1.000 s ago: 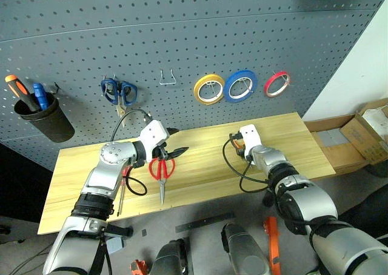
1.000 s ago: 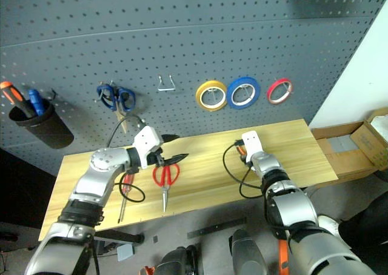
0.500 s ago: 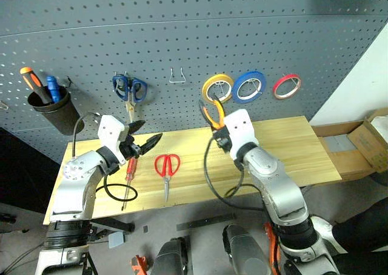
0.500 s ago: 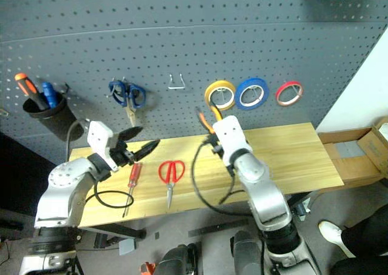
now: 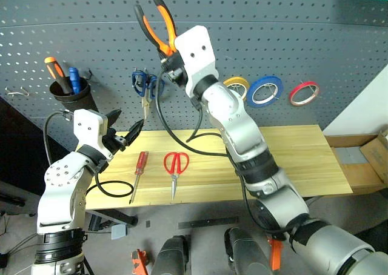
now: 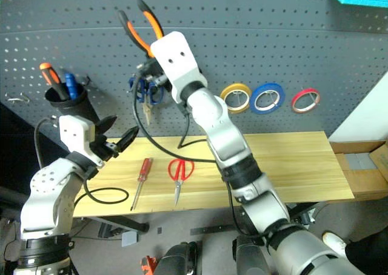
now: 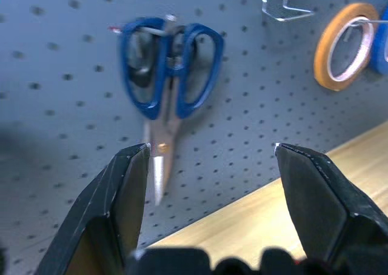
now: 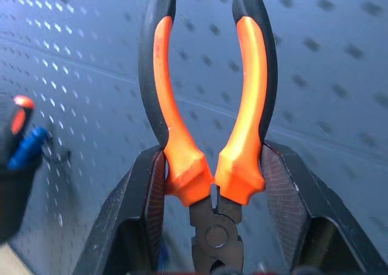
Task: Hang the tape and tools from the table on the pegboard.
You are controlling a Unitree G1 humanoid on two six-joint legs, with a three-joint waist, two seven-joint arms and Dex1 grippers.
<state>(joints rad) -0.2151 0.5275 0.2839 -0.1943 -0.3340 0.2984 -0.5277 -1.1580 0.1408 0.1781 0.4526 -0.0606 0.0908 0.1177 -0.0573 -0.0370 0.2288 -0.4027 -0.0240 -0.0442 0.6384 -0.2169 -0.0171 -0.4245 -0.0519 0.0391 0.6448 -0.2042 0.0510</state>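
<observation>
My right gripper (image 5: pixel 172 62) is raised high in front of the pegboard (image 5: pixel 291 26), shut on the orange-and-black pliers (image 5: pixel 155 19), whose handles point up. In the right wrist view the fingers (image 8: pixel 145 190) clamp the pliers (image 8: pixel 209 105) near the joint. My left gripper (image 5: pixel 128 126) hovers open and empty above the table's (image 5: pixel 291 160) left end, facing the board. The red-handled scissors (image 5: pixel 176 166) and the red screwdriver (image 5: pixel 138 172) lie on the table. The red tape (image 5: pixel 304 92) hangs on the pegboard at the right.
Blue scissors (image 5: pixel 145 84), a yellow roll (image 5: pixel 235 84) and a blue roll (image 5: pixel 267 90) hang on the board. A black cup (image 5: pixel 70 94) with orange and blue screwdrivers hangs at the left. An empty metal hook (image 7: pixel 282 8) sits between the scissors and rolls. Cardboard boxes (image 5: pixel 371 154) stand at the right.
My right gripper lifted the pliers from the table and swung them up and left to the pegboard. My left gripper drew left and upward, away from the red scissors. The camera view shifted.
</observation>
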